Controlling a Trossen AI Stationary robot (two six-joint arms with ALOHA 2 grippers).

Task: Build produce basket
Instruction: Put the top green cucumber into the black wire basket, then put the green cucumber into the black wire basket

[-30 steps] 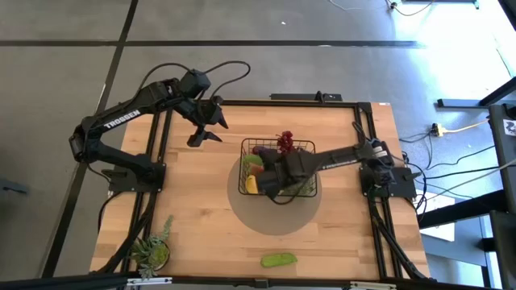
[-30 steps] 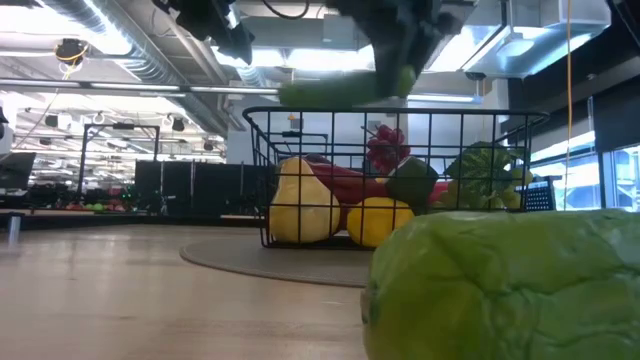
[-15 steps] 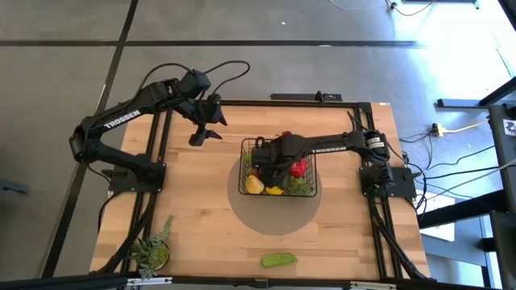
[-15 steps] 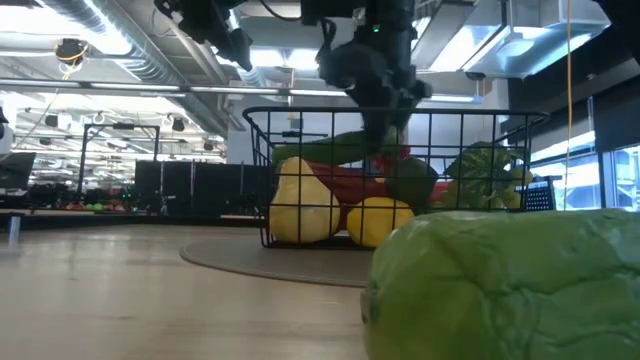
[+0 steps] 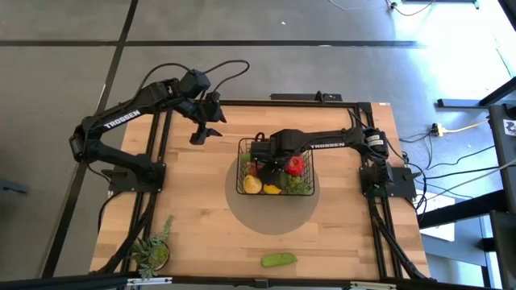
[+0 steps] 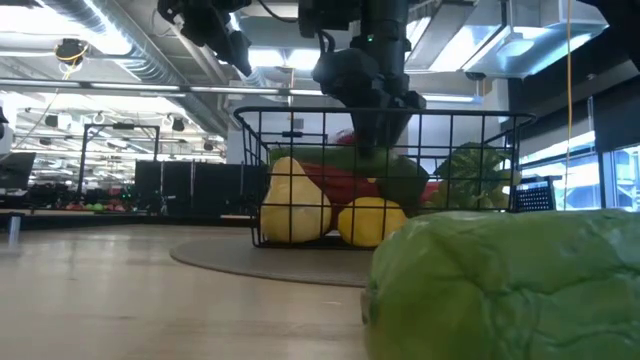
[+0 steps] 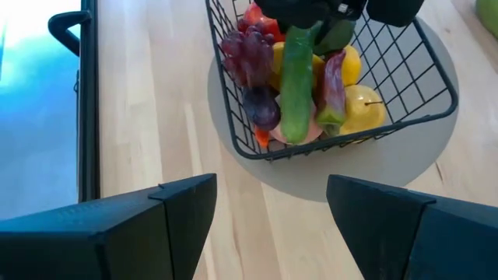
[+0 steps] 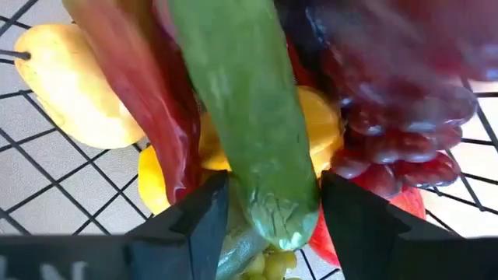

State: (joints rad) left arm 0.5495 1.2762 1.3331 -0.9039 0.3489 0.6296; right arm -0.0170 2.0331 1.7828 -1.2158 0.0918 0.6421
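The black wire basket (image 5: pixel 274 192) stands on a round grey mat (image 5: pixel 274 219) mid-table. It holds a yellow mango (image 6: pixel 293 205), a lemon (image 6: pixel 370 222), purple grapes (image 7: pixel 245 50) and a red apple (image 5: pixel 297 167). A green cucumber (image 7: pixel 296 78) lies along the top of this pile. My right gripper (image 5: pixel 270 157) points down into the basket, open, with its fingers either side of the cucumber's end (image 8: pixel 272 210). My left gripper (image 5: pixel 205 121) hangs open and empty above the table's far left. My right gripper's fingers (image 8: pixel 210 225) stand close on either side of the cucumber's end, coming from above and lying across it. Whether they touch it, I cannot tell. The cucumber rests on the other produce in the basket.
A green vegetable (image 5: pixel 278 259) lies near the table's front edge and fills the low view's right foreground (image 6: pixel 500 290). A small spiky potted plant (image 5: pixel 151 251) stands at the near left corner. Bare wood lies left of and in front of the mat.
My right gripper has carried the cucumber from above the basket's near side toward the far edge and down into the basket. The cucumber, held above the rim a second ago, now lies on the pile of produce.
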